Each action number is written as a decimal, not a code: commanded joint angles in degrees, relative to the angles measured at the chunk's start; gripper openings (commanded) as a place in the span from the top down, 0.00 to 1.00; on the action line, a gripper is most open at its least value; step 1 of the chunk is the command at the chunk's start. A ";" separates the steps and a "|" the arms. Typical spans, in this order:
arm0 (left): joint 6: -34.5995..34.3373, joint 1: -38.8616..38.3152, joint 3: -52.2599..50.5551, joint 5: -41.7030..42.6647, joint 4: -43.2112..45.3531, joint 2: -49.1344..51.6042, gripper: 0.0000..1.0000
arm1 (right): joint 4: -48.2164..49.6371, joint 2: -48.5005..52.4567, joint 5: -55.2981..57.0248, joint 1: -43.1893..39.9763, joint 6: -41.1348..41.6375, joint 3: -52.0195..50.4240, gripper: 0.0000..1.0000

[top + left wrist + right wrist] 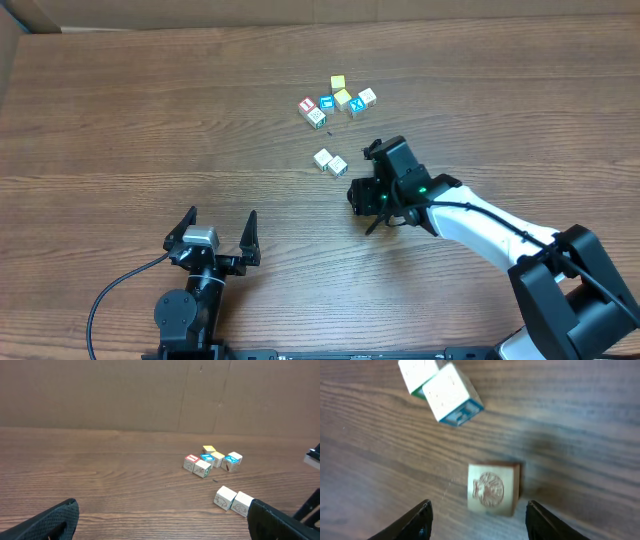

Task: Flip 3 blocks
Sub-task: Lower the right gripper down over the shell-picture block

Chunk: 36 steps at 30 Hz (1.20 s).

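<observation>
Your right gripper (479, 511) stands open, one finger on either side of a tan block (492, 489) on the table (150, 120), clear of it. Two pale blocks (322, 158) sit touching at its ten o'clock. Your left gripper (221, 218) is wide open and empty.

Cannot read the blurred stamp on the tan block (493, 487); lost overhead beneath the right gripper (368, 195). At 11 o'clock, right wrist view, 1 whitish block (416, 374) cropped by the top edge.

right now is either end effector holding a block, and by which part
Nothing is held. The right end effector is open around a tan block lying on the table, not touching its sides. The left end effector is open and empty.
</observation>
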 commanded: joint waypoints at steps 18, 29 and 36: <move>1.27 -0.46 -0.20 0.04 -0.11 -0.42 0.00 | -11.13 -2.62 1.97 2.64 4.31 10.19 0.82; 1.29 -0.46 -0.20 0.04 -0.11 -0.42 0.00 | -40.06 -3.19 -0.92 3.08 7.78 33.99 0.82; 1.29 -0.46 -0.20 0.04 -0.11 -0.42 0.00 | -41.68 4.31 -1.33 6.23 8.02 30.86 0.79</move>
